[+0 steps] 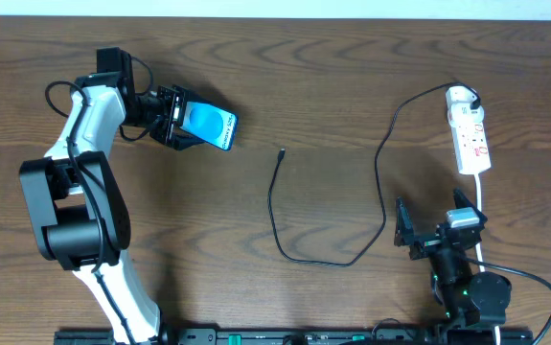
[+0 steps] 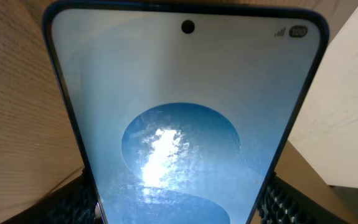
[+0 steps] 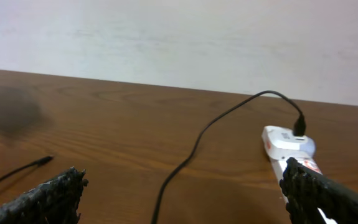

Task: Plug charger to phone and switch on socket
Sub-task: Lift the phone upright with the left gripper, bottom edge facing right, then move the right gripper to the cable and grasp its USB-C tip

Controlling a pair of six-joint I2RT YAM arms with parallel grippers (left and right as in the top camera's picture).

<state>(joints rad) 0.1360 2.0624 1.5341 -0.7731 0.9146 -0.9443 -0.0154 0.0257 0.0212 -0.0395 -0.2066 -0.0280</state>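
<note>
The phone (image 1: 210, 125), its screen bright blue, is held at the upper left between the fingers of my left gripper (image 1: 175, 119), just over the wooden table. It fills the left wrist view as the phone (image 2: 185, 106), with a black finger pad (image 2: 287, 202) pressed to each long edge. The charger (image 1: 376, 168) runs as a thin black cable from the socket (image 1: 470, 129) in a loop to its free plug tip (image 1: 282, 150) mid-table. My right gripper (image 1: 438, 232) stands open near the front right, nothing between its fingers; ahead of it lie the charger (image 3: 197, 143) and the socket (image 3: 287, 142).
A thick white cord (image 1: 484, 206) runs from the socket toward the front, past my right arm. A pale wall (image 3: 179, 37) rises behind the table's far edge.
</note>
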